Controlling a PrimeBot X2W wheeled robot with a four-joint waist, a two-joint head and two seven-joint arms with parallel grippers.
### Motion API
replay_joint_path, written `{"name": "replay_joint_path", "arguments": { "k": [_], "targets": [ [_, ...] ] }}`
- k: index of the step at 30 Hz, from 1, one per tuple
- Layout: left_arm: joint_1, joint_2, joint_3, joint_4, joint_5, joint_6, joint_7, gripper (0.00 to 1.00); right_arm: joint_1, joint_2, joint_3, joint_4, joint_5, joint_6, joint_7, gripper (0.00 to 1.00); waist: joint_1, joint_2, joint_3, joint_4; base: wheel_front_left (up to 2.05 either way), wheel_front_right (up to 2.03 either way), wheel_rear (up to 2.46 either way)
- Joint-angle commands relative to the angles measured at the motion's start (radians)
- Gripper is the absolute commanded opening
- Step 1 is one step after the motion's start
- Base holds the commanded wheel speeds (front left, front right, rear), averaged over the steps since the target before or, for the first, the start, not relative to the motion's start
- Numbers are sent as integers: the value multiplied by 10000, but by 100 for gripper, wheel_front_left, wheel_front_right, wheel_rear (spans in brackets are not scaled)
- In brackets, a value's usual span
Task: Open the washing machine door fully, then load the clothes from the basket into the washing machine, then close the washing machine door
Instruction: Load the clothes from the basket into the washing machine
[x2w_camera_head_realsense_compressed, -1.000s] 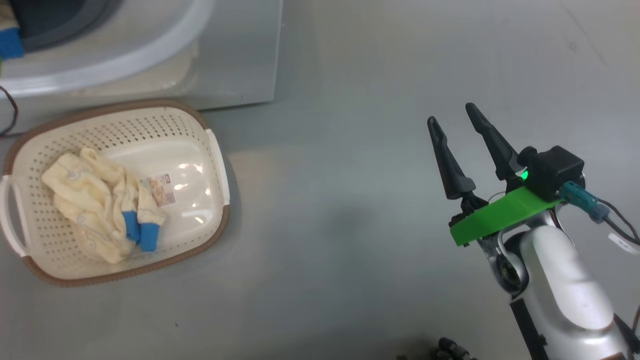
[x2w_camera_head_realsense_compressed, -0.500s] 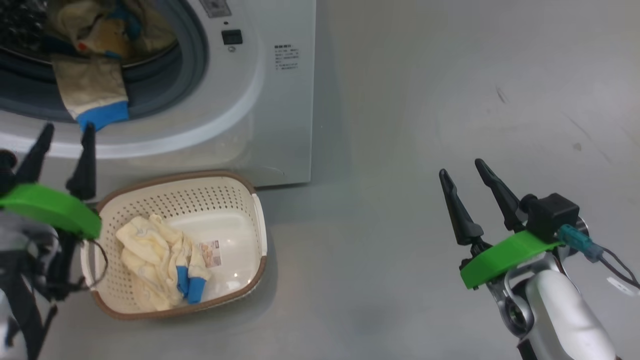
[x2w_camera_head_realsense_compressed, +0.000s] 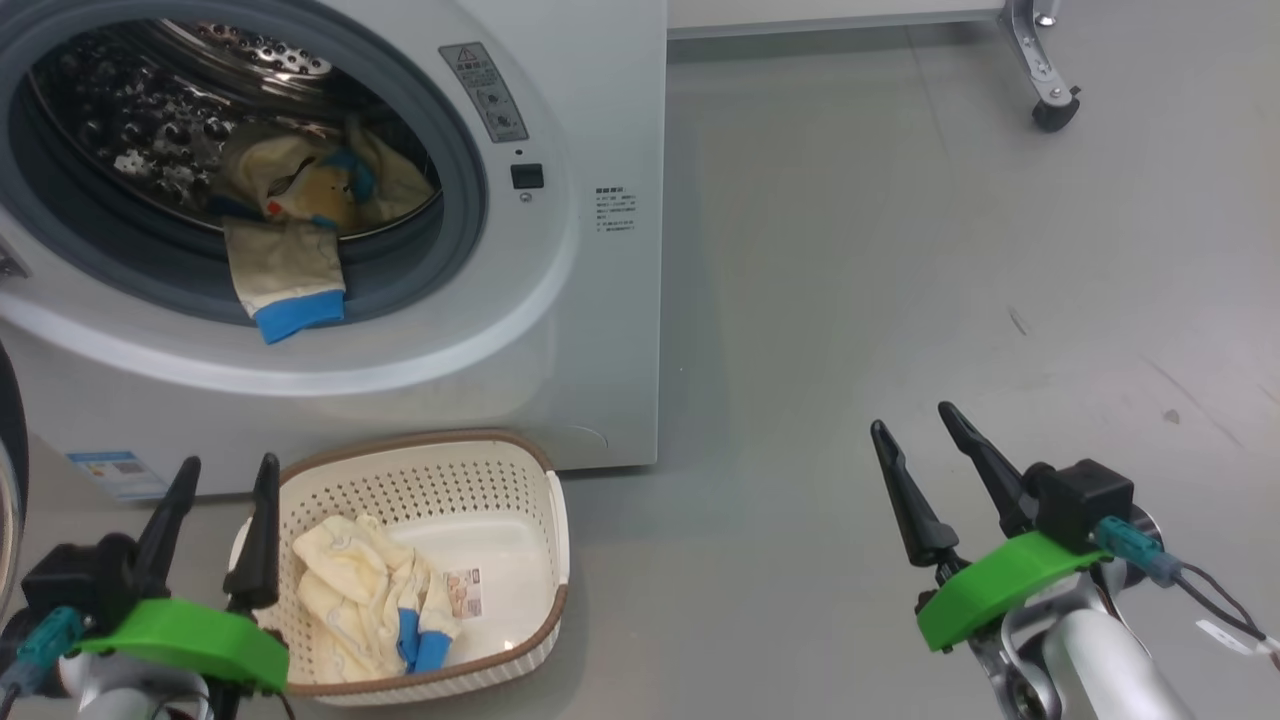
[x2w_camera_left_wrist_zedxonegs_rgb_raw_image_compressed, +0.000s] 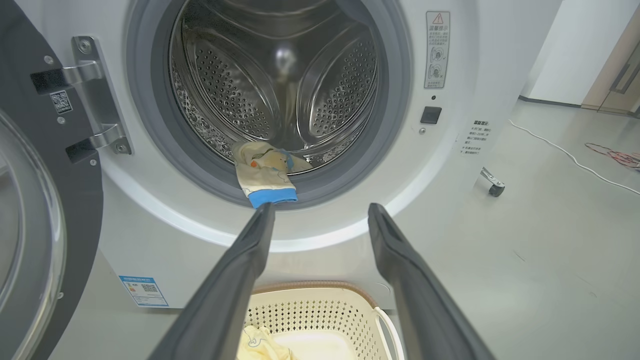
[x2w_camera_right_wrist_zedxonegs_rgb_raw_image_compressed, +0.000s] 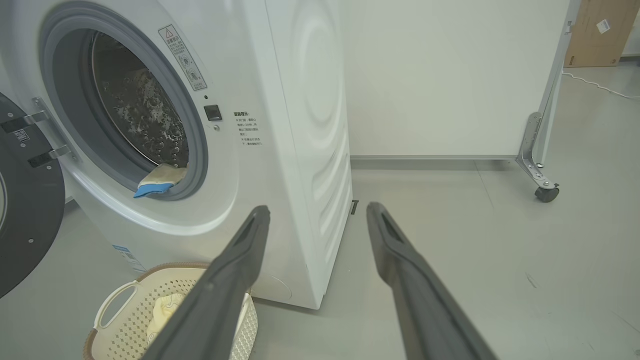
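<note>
The washing machine door (x2w_camera_left_wrist_zedxonegs_rgb_raw_image_compressed: 82, 225) stands swung wide at 9 o'clock of the washing machine (x2w_camera_head_realsense_compressed: 590, 330), and a garment (x2w_camera_head_realsense_compressed: 285, 275) drapes over the bottom of the gasket. The clothes (x2w_camera_head_realsense_compressed: 350, 600) lie in the basket (x2w_camera_head_realsense_compressed: 450, 485) on the floor at the machine's 6 o'clock. The left pincer (x2w_camera_head_realsense_compressed: 229, 460) at the basket's 9 o'clock and the right pincer (x2w_camera_head_realsense_compressed: 912, 416), well off at 3 o'clock, both gape, grasping nothing.

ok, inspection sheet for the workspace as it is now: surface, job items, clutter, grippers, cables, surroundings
surface: grey floor, bare, faint scuffs.
washing machine: drum exposed.
washing machine door: open, swung left.
basket: on floor before the machine.
clothes: some in the basket; one piece lies in the drum, blue cuff hanging over the gasket.
clutter: nothing seen.
grippers: left gripper open, empty, beside basket; right gripper open, empty, over bare floor.
cables: white cable on floor; wires at right wrist.
surroundings: white wall, castor frame.
</note>
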Motion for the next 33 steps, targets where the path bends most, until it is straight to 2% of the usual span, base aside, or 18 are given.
{"name": "replay_joint_path", "arguments": {
  "k": [1,7,18,24,33],
  "targets": [
    [-292,253,574,-396,155,86,-97,100,-161,9,217,-243,84,-29,-95,100,2,-1,-124,35,0,0,0],
    [683,-363,1022,-1011,636,179,-97,100,44,11,322,-208,140,-29,-95,100,2,-1,-403,30,0,0,0],
    [1540,-1105,1402,-1405,1646,108,-97,100,151,13,468,-174,223,-29,-95,100,2,-1,-579,-35,0,0,0],
    [1622,-1294,1461,-1381,2224,48,-97,100,160,15,500,-166,265,-29,-95,100,2,-1,-599,-38,0,0,0],
    [1574,-1667,1704,-1302,2502,-168,-97,100,156,19,496,-165,269,-29,-95,100,2,-1,-565,17,0,0,0]
  ]
}}
